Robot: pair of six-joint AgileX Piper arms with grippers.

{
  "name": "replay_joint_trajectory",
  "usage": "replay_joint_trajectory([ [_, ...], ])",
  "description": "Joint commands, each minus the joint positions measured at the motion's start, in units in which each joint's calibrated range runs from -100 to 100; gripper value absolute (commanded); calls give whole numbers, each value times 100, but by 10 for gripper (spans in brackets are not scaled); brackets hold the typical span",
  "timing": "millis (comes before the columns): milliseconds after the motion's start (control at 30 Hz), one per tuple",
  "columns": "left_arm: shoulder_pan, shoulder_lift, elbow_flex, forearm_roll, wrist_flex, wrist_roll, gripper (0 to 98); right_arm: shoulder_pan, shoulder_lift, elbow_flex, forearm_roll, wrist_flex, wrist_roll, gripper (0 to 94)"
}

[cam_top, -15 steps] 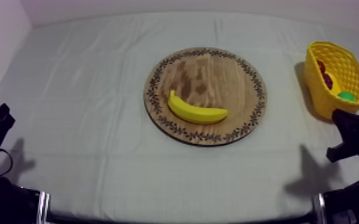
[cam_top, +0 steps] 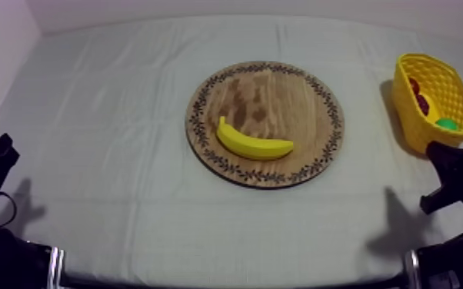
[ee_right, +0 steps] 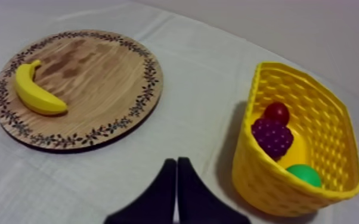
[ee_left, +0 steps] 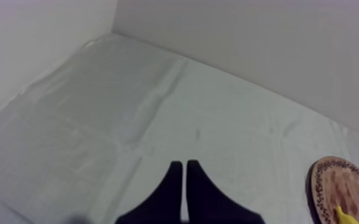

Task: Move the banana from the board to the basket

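Note:
A yellow banana (cam_top: pixel 253 142) lies on the round wooden board (cam_top: pixel 281 92) at the middle of the table, toward the board's front left; it also shows on the board (ee_right: pixel 98 77) as the banana (ee_right: pixel 36 92) in the right wrist view. The yellow basket (cam_top: pixel 434 100) stands at the far right and holds a bunch of grapes (ee_right: pixel 272 136), a small red fruit (ee_right: pixel 276 112) and a green fruit (ee_right: pixel 304 175). My left gripper (ee_left: pixel 185 167) is shut, low at the left, far from the board (ee_left: pixel 337 184). My right gripper (ee_right: pixel 176 164) is shut, just in front of the basket (ee_right: pixel 313 119).
Grey-white cloth covers the table, with wide bare room left of the board and along the front edge. A pale wall runs behind the table's far edge.
My right gripper has shifted very slightly beside the basket. The banana, the board and my left arm stay where they were.

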Motion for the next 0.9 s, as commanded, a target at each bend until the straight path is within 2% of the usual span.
replay_joint_trajectory([
  [0, -2, 2, 3, -1, 0, -1, 1, -229, -1, -27, -2, 131, -98, 4],
  [167, -2, 2, 3, -1, 0, -1, 1, -789, -1, -27, -2, 154, 191, 6],
  [367, -2, 2, 3, -1, 0, -1, 1, -1078, 71, -47, 12, 28, 137, 7],
  [567, -2, 2, 3, -1, 0, -1, 1, -1353, 1355, -621, 525, -49, -166, 6],
  [667, -2, 2, 3, -1, 0, -1, 1, -1499, 2289, -1519, 775, 367, -315, 6],
  [867, -2, 2, 3, -1, 0, -1, 1, -1934, 3899, -3905, 1032, 1968, -303, 5],
])
